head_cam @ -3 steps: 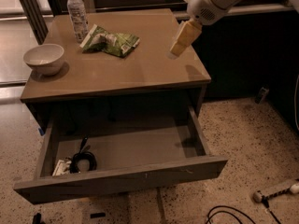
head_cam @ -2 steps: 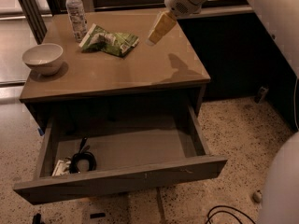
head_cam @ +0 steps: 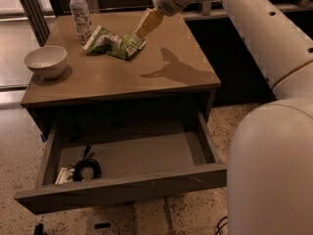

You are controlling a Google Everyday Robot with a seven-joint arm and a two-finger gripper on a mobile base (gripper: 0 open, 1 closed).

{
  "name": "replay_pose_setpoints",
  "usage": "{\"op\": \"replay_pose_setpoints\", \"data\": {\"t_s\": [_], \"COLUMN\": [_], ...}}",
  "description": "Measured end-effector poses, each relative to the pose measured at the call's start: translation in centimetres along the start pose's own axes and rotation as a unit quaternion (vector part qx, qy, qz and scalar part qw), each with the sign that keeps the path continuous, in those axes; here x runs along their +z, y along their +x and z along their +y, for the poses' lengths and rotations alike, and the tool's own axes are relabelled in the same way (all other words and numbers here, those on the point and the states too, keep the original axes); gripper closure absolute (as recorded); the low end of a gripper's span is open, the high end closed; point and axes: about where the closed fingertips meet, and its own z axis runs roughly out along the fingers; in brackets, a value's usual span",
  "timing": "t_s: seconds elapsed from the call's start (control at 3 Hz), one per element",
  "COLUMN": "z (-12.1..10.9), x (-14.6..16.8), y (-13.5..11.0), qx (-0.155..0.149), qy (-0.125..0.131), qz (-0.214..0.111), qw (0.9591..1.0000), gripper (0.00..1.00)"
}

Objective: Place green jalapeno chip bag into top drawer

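The gripper (head_cam: 139,32) has swung from the tabletop's (head_cam: 122,77) right edge to well above the tabletop by the green jalapeno chip bag (head_cam: 115,43) near the back edge, wide open, so a grasp seems next, with the top drawer (head_cam: 122,192) already open.

The gripper (head_cam: 141,32) has swung left across the table (head_cam: 112,80), from over its right edge a second ago to well above the tabletop near the right end of the green jalapeno chip bag (head_cam: 113,43). The arm (head_cam: 254,28) now crowds the right of the view, and its shadow (head_cam: 176,71) falls on the tabletop's right half
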Motion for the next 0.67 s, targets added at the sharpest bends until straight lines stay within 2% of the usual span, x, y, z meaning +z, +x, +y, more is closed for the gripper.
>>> {"op": "replay_pose_setpoints", "data": {"t_s": [0.67], "z": [0.0], "x": [4.8], "y": [-2.1], "qx": [0.009], "qy": [-0.003], "qz": [-0.04], "qw": [0.9992], "gripper": [0.0]}}
